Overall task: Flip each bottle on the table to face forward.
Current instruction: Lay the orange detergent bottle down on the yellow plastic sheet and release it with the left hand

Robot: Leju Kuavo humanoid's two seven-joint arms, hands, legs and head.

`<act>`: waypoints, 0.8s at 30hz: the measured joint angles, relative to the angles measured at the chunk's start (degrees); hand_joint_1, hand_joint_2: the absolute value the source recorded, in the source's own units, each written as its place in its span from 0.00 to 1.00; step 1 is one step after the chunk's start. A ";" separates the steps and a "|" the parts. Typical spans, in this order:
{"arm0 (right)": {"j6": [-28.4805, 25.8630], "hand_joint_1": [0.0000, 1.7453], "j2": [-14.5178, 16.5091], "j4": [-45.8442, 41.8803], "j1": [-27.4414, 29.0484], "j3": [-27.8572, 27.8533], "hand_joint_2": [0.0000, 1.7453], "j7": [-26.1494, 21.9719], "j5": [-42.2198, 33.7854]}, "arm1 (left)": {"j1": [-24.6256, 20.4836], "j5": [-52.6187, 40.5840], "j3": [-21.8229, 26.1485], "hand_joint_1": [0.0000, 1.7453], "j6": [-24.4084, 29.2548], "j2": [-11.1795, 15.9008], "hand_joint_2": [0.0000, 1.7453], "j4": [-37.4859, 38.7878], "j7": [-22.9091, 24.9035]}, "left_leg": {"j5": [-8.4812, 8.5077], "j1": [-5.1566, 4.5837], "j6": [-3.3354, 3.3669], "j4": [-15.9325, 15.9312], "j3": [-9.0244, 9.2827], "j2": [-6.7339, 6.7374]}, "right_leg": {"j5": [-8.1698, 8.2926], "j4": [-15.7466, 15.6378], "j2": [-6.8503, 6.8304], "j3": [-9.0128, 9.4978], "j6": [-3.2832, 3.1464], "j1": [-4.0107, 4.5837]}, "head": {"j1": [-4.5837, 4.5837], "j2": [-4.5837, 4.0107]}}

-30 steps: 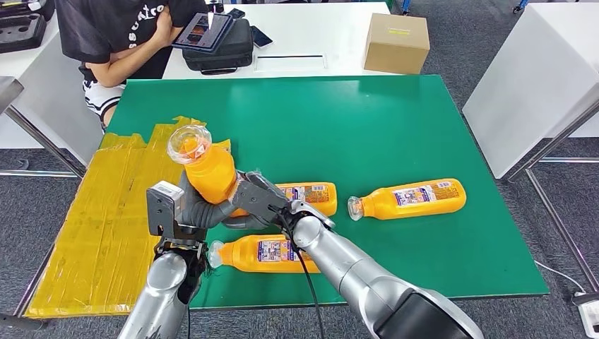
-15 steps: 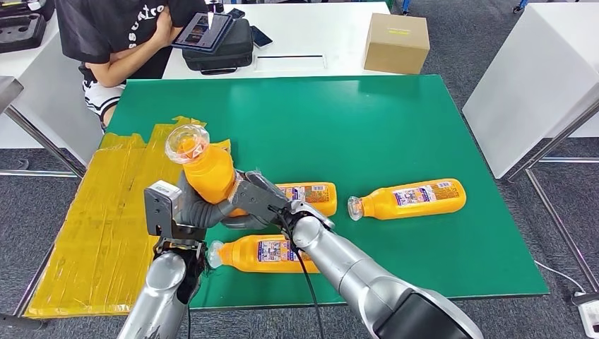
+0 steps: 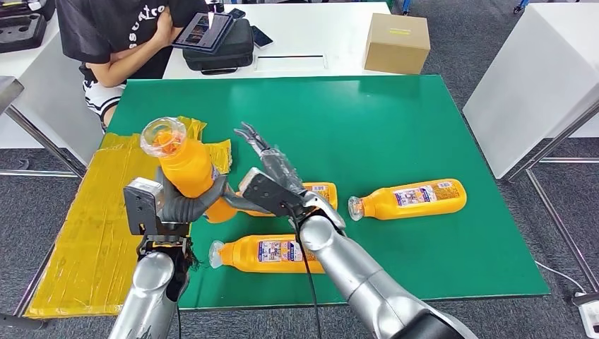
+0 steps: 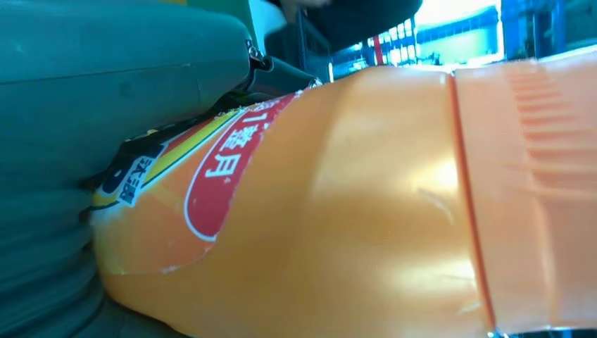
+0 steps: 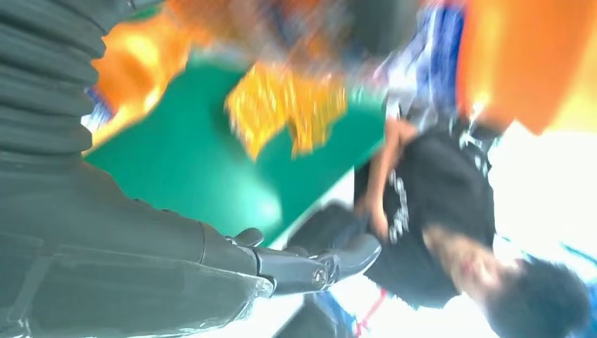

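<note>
My left hand (image 3: pixel 185 205) grips an orange bottle (image 3: pixel 185 167) by its lower body and holds it above the table's left side, clear cap (image 3: pixel 164 135) up and tilted left. Close up, its red and yellow label (image 4: pixel 211 169) lies beside my left thumb (image 4: pixel 105 70). My right hand (image 3: pixel 272 182) is just right of that bottle, apart from it, holding nothing, with its fingers (image 3: pixel 254 138) stretched out. Three more orange bottles lie on the green mat (image 3: pixel 367 120): one (image 3: pixel 319 193) partly behind my right hand, one (image 3: pixel 411 198) to the right, one (image 3: pixel 272 253) near the front edge.
Yellow taped sheeting (image 3: pixel 92 219) covers the table's left part. A person (image 3: pixel 116 35) sits at the far left with folded arms (image 3: pixel 201 32). Behind, a white table bears a black bag (image 3: pixel 222 53) and a cardboard box (image 3: pixel 397 42). Another white table (image 3: pixel 537 85) stands at the right.
My right hand has let go of the raised bottle and spread its fingers. My left hand has carried the bottle leftward and a little higher.
</note>
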 joint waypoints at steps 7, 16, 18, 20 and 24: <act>-5.55 0.00 -6.01 -21.54 10.30 -4.28 0.00 1.93 7.97 | 1.88 -3.21 4.68 1.00 2.89 0.85 1.00 -0.59 -0.28 | -0.03 0.00 0.00 0.00 -0.03 0.01 | 0.00 -0.02 0.02 -0.04 0.00 0.00 | 0.01 -0.01; -10.89 0.00 -8.19 -29.86 13.97 -5.57 0.00 3.87 13.26 | 2.09 -7.06 6.28 1.00 6.18 0.97 1.00 -0.63 -0.36 | 0.00 0.01 -0.01 0.00 0.01 0.02 | 0.00 -0.01 0.02 -0.02 -0.01 0.01 | 0.01 0.00; -14.49 0.00 -8.85 -31.53 15.57 -6.27 0.00 5.18 16.33 | 2.05 -10.99 7.21 1.00 9.64 1.05 1.00 -0.62 -0.39 | 0.00 0.01 -0.01 0.00 0.01 0.02 | 0.00 -0.01 0.02 -0.02 -0.01 0.01 | 0.01 0.00; -16.76 0.00 -9.69 -33.47 17.87 -7.31 0.00 5.79 18.01 | 1.93 -15.97 8.61 1.00 13.26 1.29 1.00 -0.58 -0.39 | -0.01 0.01 -0.01 0.00 -0.01 0.01 | 0.00 -0.01 0.02 -0.03 0.00 0.00 | 0.01 -0.01; -19.19 0.00 -11.11 -37.09 22.39 -9.56 0.00 5.71 19.53 | 1.15 -27.93 11.29 1.00 19.73 2.24 1.00 0.18 0.34 | -0.03 0.01 -0.01 0.00 -0.03 0.01 | -0.01 -0.02 0.02 -0.07 0.00 0.01 | 0.00 -0.01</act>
